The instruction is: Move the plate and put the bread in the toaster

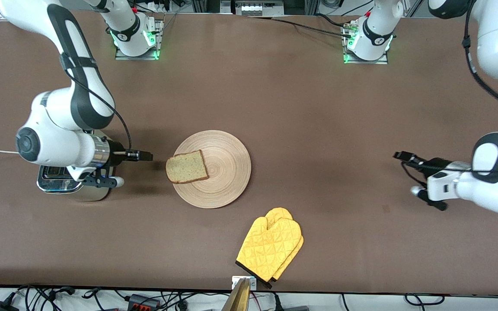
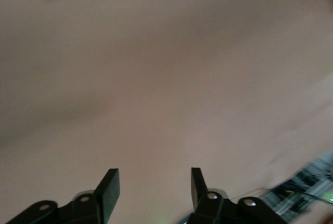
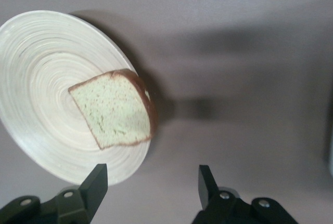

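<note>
Two grippers are hanging empty, and the plate [image 1: 212, 169] is serving as the landmark here. The bread [image 1: 186, 166] is lying flat on the plate, overhanging the rim toward the right arm's end of the table. The toaster [image 1: 65, 185] is standing well apart from the plate at that same end, mostly hidden under the right arm's wrist. The right gripper [image 3: 151, 186] is hovering between toaster and plate, its fingers standing apart and pointing at the slice. The left gripper [image 2: 153, 190] is moving fast over bare table [image 1: 318, 129] well apart from the plate toward the left arm's end, fingers also apart with nothing between them. By my judgement the bread pickup is the step in hand; next, the right gripper is needing to descend, straddle the overhanging crust, and pinch it. A yellow oven mitt [image 1: 270, 247] is lying nearer the front camera than the plate.
</note>
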Robot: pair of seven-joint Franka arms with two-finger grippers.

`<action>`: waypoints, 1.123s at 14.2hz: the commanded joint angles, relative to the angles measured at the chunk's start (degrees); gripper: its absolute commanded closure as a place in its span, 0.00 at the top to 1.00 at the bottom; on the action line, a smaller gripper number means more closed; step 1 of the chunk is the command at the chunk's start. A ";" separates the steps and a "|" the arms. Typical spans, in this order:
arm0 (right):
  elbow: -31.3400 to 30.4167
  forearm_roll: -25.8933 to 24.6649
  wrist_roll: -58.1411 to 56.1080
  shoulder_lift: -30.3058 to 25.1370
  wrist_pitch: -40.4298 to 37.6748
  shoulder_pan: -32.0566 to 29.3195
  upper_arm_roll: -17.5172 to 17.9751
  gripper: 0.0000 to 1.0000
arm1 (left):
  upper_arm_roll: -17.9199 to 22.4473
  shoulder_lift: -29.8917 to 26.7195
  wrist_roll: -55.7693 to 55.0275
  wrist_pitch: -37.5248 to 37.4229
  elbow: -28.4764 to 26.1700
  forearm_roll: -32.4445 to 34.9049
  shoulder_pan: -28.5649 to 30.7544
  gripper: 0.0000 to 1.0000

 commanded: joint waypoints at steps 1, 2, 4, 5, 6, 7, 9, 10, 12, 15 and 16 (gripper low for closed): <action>0.18 1.68 -2.22 3.11 3.31 0.51 0.05 0.78 | -0.24 -7.08 0.55 -1.05 -1.19 5.42 2.05 1.00; 0.26 2.46 -4.93 3.99 3.83 0.60 0.05 0.78 | -0.24 -8.67 0.37 -1.92 -1.11 5.52 3.03 1.00; 0.35 6.76 -7.76 5.92 4.37 0.60 0.05 0.78 | -0.32 -12.27 0.55 -3.42 -0.67 5.52 5.05 1.00; 0.35 7.30 -8.82 6.45 4.72 0.60 0.05 0.78 | -1.11 -14.81 0.37 -3.51 -0.67 4.91 6.11 1.00; 0.35 7.39 -9.87 6.89 5.76 0.69 0.05 0.78 | -1.20 -16.58 -0.32 -3.42 -0.67 5.25 5.59 1.00; 0.27 7.39 -10.75 7.68 6.82 0.69 0.05 0.78 | -1.20 -17.64 -0.42 -3.34 -0.67 5.34 5.59 1.00; 0.27 7.39 -12.25 9.00 8.58 0.69 0.05 0.77 | -1.03 -18.44 -0.59 -3.34 -0.67 6.30 5.59 1.00; 0.27 7.39 -12.43 9.62 9.46 0.78 0.05 0.77 | -0.85 -18.44 -0.77 -3.25 -0.67 6.57 5.59 1.00; 0.35 7.57 -12.34 10.06 10.43 1.83 0.13 0.76 | -1.20 -18.53 -3.65 -3.07 0.12 6.57 4.11 1.00; 0.44 8.00 -12.25 10.32 10.78 2.45 0.14 0.74 | -1.38 -18.71 -4.55 -3.34 0.74 9.38 2.52 1.00; 0.44 10.10 -12.43 10.41 10.70 2.45 0.14 0.74 | -0.77 -19.06 -5.07 -3.34 0.74 9.91 1.47 1.00</action>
